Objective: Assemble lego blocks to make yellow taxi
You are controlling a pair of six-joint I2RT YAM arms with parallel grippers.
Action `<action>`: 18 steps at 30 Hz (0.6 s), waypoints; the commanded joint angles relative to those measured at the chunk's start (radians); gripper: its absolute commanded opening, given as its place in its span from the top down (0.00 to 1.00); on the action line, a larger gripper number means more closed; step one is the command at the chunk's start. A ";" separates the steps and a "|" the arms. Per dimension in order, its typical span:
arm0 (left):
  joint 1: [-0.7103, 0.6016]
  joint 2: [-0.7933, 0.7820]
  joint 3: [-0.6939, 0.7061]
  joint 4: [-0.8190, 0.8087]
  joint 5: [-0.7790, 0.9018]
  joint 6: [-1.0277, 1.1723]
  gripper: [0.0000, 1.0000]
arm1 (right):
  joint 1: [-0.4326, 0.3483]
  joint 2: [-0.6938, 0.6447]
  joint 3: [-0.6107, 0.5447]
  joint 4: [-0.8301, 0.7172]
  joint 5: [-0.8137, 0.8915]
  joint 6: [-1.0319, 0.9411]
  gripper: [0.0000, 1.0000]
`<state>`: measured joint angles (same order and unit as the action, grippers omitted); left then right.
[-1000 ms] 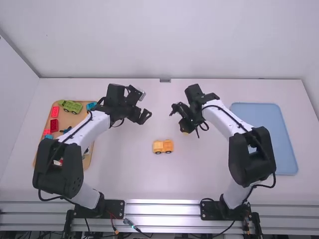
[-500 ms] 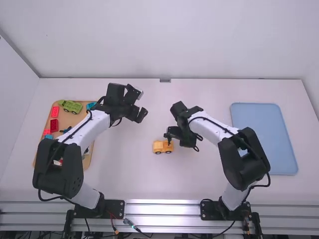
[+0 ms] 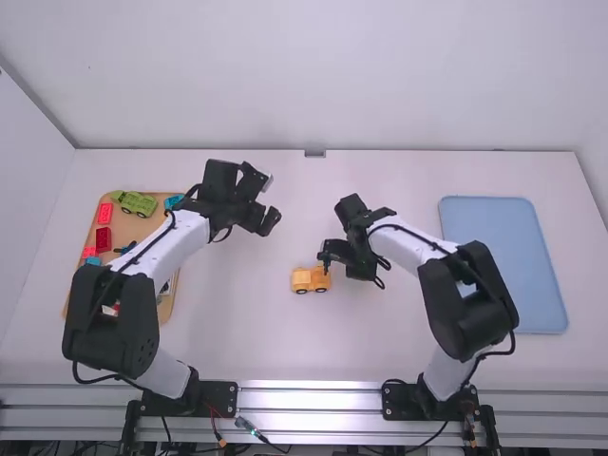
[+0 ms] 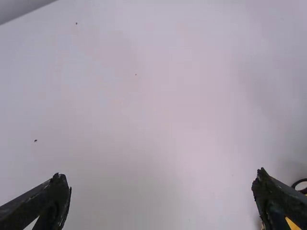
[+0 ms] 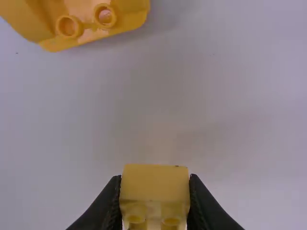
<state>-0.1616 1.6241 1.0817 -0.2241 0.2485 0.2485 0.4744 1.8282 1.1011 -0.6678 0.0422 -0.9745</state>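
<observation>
Probably I'm nearing completion: the wheeled taxi body [image 3: 307, 280] is standing on the desk [image 3: 247, 332], my right pincer [image 5: 155, 177] is pinching a yellow block [image 5: 153, 190] awaiting attachment, and my left pincer [image 4: 160, 175] is hanging spread.

Left arm [image 3: 174, 249] overhangs wooden tray [image 3: 142, 227]; open table [image 3: 228, 328] reaches yellow vehicle [image 3: 301, 280]

Bright, even light fills the high view, washing the desk [image 3: 237, 332] pale and glaring white along the metal rail [image 3: 309, 398]. The left wrist view darkens softly toward one side. The right wrist view is dimmer, with diffuse shadow beside the car [image 5: 133, 20].
</observation>
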 commanded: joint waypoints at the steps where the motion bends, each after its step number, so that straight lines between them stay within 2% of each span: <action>1: 0.005 0.008 0.019 -0.005 -0.006 0.010 0.01 | -0.005 0.047 -0.006 0.004 -0.012 0.005 0.99; 8: 0.008 0.008 0.019 -0.005 -0.006 0.010 0.01 | 0.026 0.070 -0.006 0.023 0.007 0.004 1.00; 16: 0.002 0.008 0.019 -0.008 -0.004 0.011 0.01 | -0.004 0.070 -0.008 0.035 -0.069 -0.002 1.00; 17: 0.002 0.008 0.019 -0.008 -0.003 0.010 0.01 | -0.006 0.070 -0.008 0.035 -0.067 -0.001 0.99; 18: 0.002 0.008 0.019 -0.009 -0.003 0.010 0.01 | -0.005 0.070 -0.008 0.037 -0.064 0.009 0.93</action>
<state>-0.1608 1.6241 1.0817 -0.2253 0.2485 0.2489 0.4728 1.8927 1.1000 -0.6277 -0.0040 -0.9741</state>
